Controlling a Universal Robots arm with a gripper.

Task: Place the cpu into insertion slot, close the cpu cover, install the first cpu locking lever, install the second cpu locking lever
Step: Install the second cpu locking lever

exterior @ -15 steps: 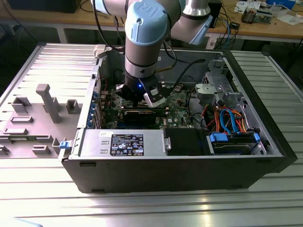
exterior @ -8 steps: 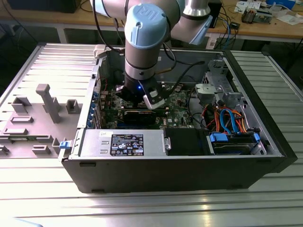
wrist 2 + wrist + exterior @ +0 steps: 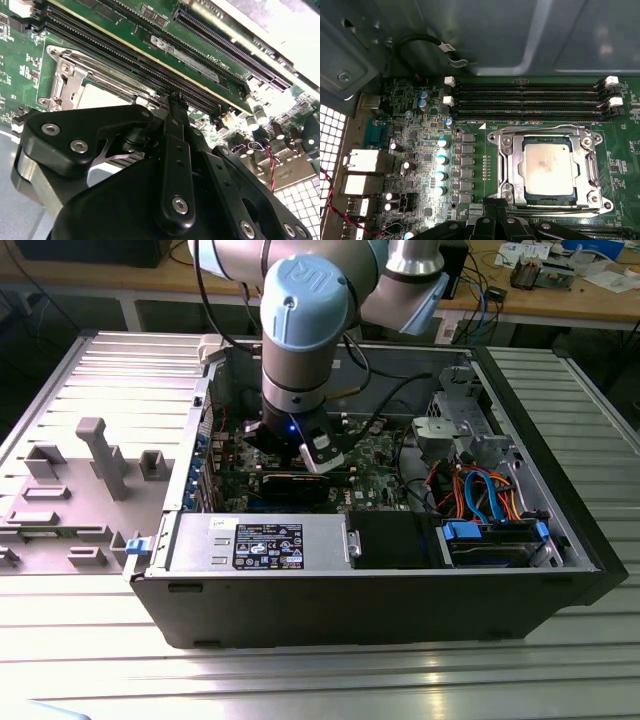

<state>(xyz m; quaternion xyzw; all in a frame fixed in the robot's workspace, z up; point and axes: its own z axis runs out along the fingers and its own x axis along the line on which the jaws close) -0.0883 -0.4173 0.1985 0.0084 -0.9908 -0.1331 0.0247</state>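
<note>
Here, the cpu (image 3: 549,167) sits in the insertion slot (image 3: 521,185) on the green motherboard (image 3: 470,200), with the cpu cover (image 3: 587,167) lying flat around its silvery face. The gripper (image 3: 495,212) hovers just beside the socket's edge, holding nothing; its fingers are together. Black memory slots (image 3: 525,100) run alongside.

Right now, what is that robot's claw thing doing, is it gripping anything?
End effector: it hangs just beside the cpu cover, which lies shut over the cpu; it is closed and holding nothing.
</note>
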